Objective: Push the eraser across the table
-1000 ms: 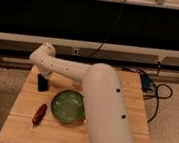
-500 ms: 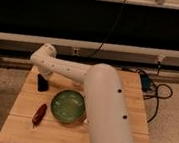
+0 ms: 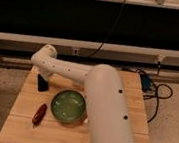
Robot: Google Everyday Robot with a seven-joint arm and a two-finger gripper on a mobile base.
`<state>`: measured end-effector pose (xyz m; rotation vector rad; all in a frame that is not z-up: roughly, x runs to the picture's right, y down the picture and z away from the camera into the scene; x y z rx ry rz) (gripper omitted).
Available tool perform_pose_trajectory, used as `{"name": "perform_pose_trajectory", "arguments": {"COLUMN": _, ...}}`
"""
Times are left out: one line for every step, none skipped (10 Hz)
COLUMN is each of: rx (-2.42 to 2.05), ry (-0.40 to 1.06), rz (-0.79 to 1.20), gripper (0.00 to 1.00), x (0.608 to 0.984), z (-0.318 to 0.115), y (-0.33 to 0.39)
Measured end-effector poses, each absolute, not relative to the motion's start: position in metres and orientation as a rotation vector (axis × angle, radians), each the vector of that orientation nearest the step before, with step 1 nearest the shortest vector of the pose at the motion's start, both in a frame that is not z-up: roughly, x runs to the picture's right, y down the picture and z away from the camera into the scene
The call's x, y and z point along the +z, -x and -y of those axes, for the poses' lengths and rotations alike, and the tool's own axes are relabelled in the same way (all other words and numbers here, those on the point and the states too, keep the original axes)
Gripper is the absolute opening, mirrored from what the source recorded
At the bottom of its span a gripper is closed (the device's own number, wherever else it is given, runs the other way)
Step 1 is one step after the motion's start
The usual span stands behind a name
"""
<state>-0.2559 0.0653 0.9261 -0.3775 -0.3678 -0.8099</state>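
Note:
The light wooden table (image 3: 124, 99) fills the lower part of the camera view. My white arm reaches from the lower right across the table to its far left part. My gripper (image 3: 42, 83) is at the black eraser, a dark shape pointing down onto the tabletop near the far left corner, left of the green bowl (image 3: 68, 106). The black eraser can be told apart from the light gripper. It is right at the gripper, partly hidden by it, but whether the gripper holds it cannot be told.
A red-brown elongated object (image 3: 39, 114) lies near the front left of the table, beside the bowl. My arm covers the table's middle and right. Cables and a blue box (image 3: 147, 85) lie on the floor at the right. A dark wall runs behind.

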Motion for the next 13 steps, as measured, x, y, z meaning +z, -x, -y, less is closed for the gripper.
{"name": "perform_pose_trajectory", "arguments": {"rx": -0.815, "ry": 0.379, "rz": 0.374, "gripper": 0.06, "x": 0.926, "z": -0.0669, "y": 0.2583}}
{"name": "perform_pose_trajectory", "arguments": {"rx": -0.817, "ry": 0.382, "rz": 0.379, "gripper": 0.06, "x": 0.926, "z": -0.0681, "y": 0.2593}}
{"name": "perform_pose_trajectory", "arguments": {"rx": -0.82, "ry": 0.382, "rz": 0.381, "gripper": 0.02, "x": 0.9262, "z": -0.0691, "y": 0.2611}}
{"name": "perform_pose_trajectory", "arguments": {"rx": -0.827, "ry": 0.38, "rz": 0.387, "gripper": 0.01, "x": 0.9268, "z": -0.0695, "y": 0.2635}}
{"name": "perform_pose_trajectory", "arguments": {"rx": -0.832, "ry": 0.379, "rz": 0.392, "gripper": 0.01, "x": 0.9273, "z": -0.0698, "y": 0.2647}}
{"name": "perform_pose_trajectory", "arguments": {"rx": -0.835, "ry": 0.38, "rz": 0.399, "gripper": 0.01, "x": 0.9276, "z": -0.0707, "y": 0.2653}}
{"name": "perform_pose_trajectory", "arguments": {"rx": -0.84, "ry": 0.381, "rz": 0.406, "gripper": 0.01, "x": 0.9274, "z": -0.0719, "y": 0.2666}}
{"name": "perform_pose_trajectory", "arguments": {"rx": -0.842, "ry": 0.38, "rz": 0.411, "gripper": 0.01, "x": 0.9271, "z": -0.0727, "y": 0.2673}}
{"name": "perform_pose_trajectory", "arguments": {"rx": -0.843, "ry": 0.38, "rz": 0.414, "gripper": 0.01, "x": 0.9271, "z": -0.0732, "y": 0.2671}}
{"name": "perform_pose_trajectory", "arguments": {"rx": -0.847, "ry": 0.38, "rz": 0.422, "gripper": 0.01, "x": 0.9271, "z": -0.0736, "y": 0.2668}}
{"name": "perform_pose_trajectory", "arguments": {"rx": -0.85, "ry": 0.379, "rz": 0.427, "gripper": 0.01, "x": 0.9274, "z": -0.074, "y": 0.2666}}
{"name": "perform_pose_trajectory", "arguments": {"rx": -0.853, "ry": 0.379, "rz": 0.433, "gripper": 0.01, "x": 0.9273, "z": -0.0745, "y": 0.2668}}
{"name": "perform_pose_trajectory", "arguments": {"rx": -0.858, "ry": 0.379, "rz": 0.441, "gripper": 0.01, "x": 0.9275, "z": -0.0752, "y": 0.2669}}
